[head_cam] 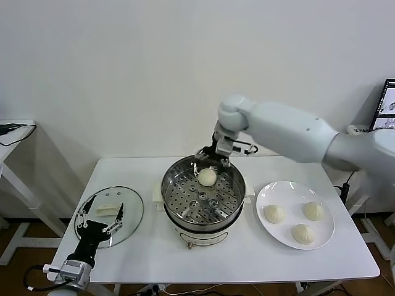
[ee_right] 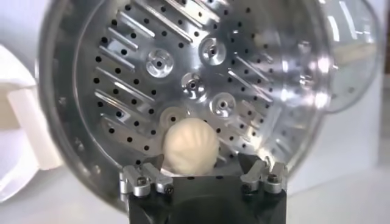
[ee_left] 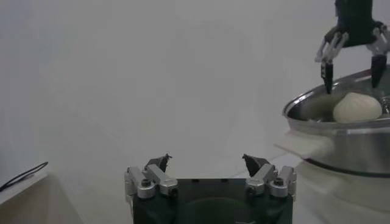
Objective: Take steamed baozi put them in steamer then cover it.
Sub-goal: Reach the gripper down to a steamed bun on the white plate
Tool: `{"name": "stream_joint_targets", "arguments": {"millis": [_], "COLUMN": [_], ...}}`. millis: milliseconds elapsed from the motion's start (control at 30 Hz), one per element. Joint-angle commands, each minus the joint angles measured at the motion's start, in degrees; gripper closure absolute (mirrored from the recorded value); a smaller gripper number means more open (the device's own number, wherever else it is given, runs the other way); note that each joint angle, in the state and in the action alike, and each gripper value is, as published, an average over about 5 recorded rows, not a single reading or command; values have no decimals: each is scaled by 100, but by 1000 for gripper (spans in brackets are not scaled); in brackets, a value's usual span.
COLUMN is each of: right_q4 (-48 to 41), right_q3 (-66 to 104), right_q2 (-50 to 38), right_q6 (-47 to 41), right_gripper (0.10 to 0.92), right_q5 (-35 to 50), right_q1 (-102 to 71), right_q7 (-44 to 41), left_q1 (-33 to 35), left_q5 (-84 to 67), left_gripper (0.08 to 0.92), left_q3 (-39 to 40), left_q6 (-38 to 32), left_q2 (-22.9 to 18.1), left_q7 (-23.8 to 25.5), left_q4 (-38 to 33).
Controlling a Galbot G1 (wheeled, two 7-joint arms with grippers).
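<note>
The steamer [head_cam: 170, 185], a steel pot with a perforated tray, stands mid-table. One steamed baozi [head_cam: 207, 177] lies on the tray toward its back. My right gripper [head_cam: 213, 159] hangs just above that bun at the pot's far rim, open, its fingers spread on either side and not gripping. In the right wrist view the baozi [ee_right: 190, 145] rests on the steamer tray [ee_right: 183, 61] between the open right gripper [ee_right: 201, 159]. Three more baozi [head_cam: 303, 233] lie on the white plate [head_cam: 290, 191]. My left gripper [head_cam: 99, 217] is parked open over the glass lid [head_cam: 126, 213].
The plate sits right of the steamer, the lid with its white handle [head_cam: 108, 208] left of it. The left wrist view shows the open left gripper [ee_left: 207, 161], the steamer [ee_left: 341, 137] and its baozi [ee_left: 356, 108] off to one side. A monitor edge [head_cam: 386, 105] stands far right.
</note>
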Motion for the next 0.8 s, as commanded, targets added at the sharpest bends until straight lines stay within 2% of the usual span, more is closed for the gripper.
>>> {"name": "stream_joint_targets", "arguments": {"millis": [33, 167, 367, 567, 800], "right_q4": [977, 1379, 1468, 1119, 321], "right_q3": [-331, -459, -278, 811, 1857], "right_q2": [-1231, -2171, -3100, -3352, -2810], "right_q6": [-1181, -2415, -3463, -3651, -3442], "right_gripper": [203, 203, 203, 203, 203], "right_q5": [1570, 1979, 1641, 845, 59], "right_q1": [912, 929, 144, -1520, -2976], "right_q7": [-456, -789, -962, -932, -353], "left_q1": [48, 102, 182, 170, 110], "left_q5": [18, 53, 114, 129, 131], "left_gripper": [177, 177, 177, 177, 177], "left_q3": [22, 54, 90, 131, 139], "left_q6": [2, -8, -63, -68, -56], "left_q2": [-6, -30, -47, -82, -88], "left_q7": [-9, -22, -33, -45, -47], "left_q4": [-97, -181, -208, -223, -137]}}
